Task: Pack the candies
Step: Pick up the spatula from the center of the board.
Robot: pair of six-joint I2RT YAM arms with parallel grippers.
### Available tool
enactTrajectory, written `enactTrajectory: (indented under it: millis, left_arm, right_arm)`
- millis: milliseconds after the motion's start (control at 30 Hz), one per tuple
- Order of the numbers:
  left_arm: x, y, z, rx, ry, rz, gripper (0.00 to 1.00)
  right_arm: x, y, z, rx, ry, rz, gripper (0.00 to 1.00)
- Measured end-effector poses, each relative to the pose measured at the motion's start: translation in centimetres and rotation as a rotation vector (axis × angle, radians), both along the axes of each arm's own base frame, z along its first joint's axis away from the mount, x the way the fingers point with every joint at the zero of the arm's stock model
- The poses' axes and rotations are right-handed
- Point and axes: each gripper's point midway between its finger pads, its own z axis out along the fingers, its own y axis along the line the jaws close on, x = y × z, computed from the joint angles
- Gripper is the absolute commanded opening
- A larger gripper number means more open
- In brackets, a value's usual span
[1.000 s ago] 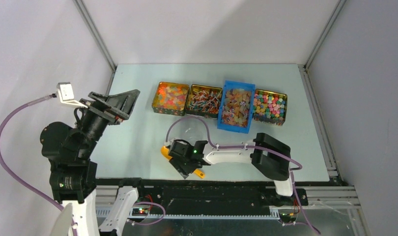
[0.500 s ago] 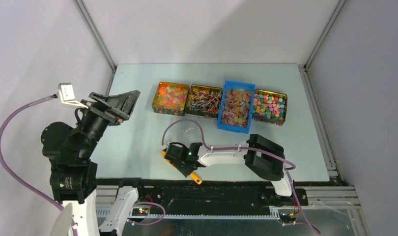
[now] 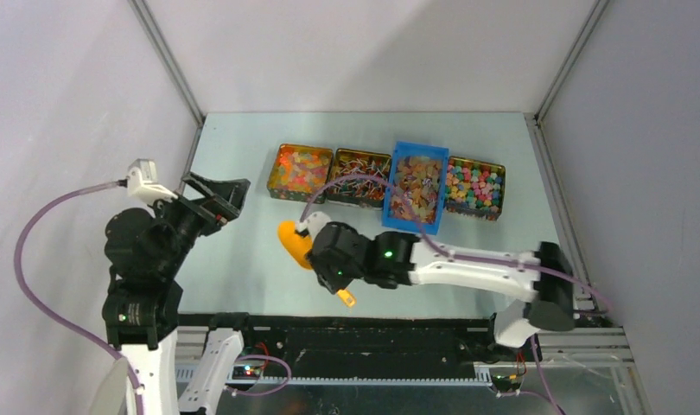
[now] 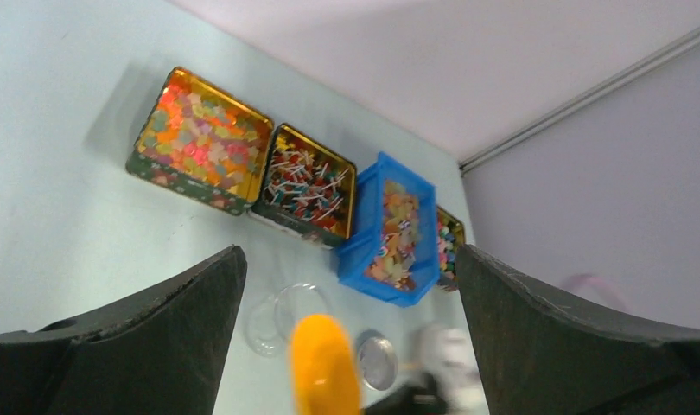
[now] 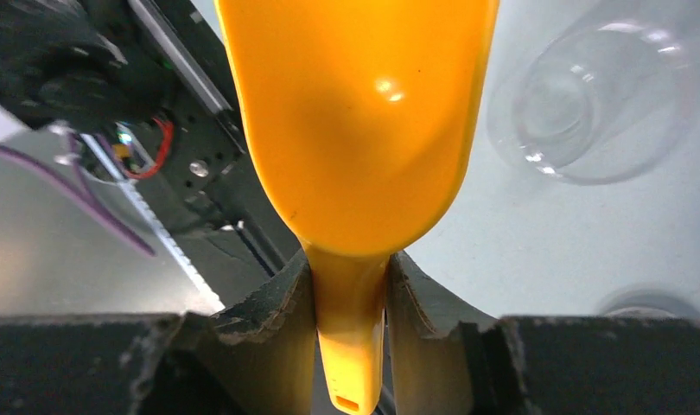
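The candies fill four containers in a row at the back: gummies in a gold tin, lollipops in a second tin, sugary jellies in a blue bin, pastel pieces in a third tin. My right gripper is shut on the handle of the orange scoop, which is lifted off the table with its empty bowl pointing left. My left gripper hangs open and empty at the left, looking toward the candies and the scoop.
A clear jar lies on the table just past the scoop's bowl. A round silver lid sits beside it, nearer the right arm. The black frame rail runs along the table's near edge.
The right gripper has closed on the scoop's handle and raised it from the near edge, swinging it away from the rail. The left arm has lowered and leaned slightly right.
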Motion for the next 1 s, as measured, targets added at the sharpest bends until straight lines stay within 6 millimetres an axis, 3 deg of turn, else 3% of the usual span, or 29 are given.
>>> enactTrajectory:
  millis: [100,167,267,367,500,667,833,1000]
  left_arm:
    - [0.7,0.1,-2.0,0.018,0.020,0.001,0.98]
    - [1.0,0.1,-2.4,0.029,0.003,-0.003,0.98]
    - [1.5,0.1,-0.8,0.058,-0.090,-0.012,0.98]
    - [1.9,0.0,1.5,0.087,-0.192,-0.019,0.98]
    - [3.0,-0.1,3.2,0.118,-0.277,-0.033,0.98]
    - [5.9,-0.1,1.2,0.140,-0.249,-0.039,0.98]
    - [7.5,-0.1,-1.6,0.133,-0.176,-0.043,0.98]
    - [8.0,-0.3,-2.2,0.106,-0.148,-0.050,0.98]
  right_arm:
    - [0.6,-1.1,4.9,0.105,-0.064,-0.015,0.00]
    - [1.0,-2.0,7.7,0.171,-0.100,-0.022,0.00]
    - [2.7,-4.4,11.5,0.271,-0.149,-0.062,0.00]
    - [5.3,-7.3,13.5,0.324,-0.198,-0.132,0.00]
    - [8.4,-10.9,15.1,0.341,-0.271,-0.214,0.00]
    - [10.3,-13.0,16.0,0.353,-0.301,-0.249,0.00]
    - [10.6,-13.2,16.0,0.357,-0.294,-0.241,0.00]
    - [10.2,-12.9,16.0,0.366,-0.280,-0.218,0.00]
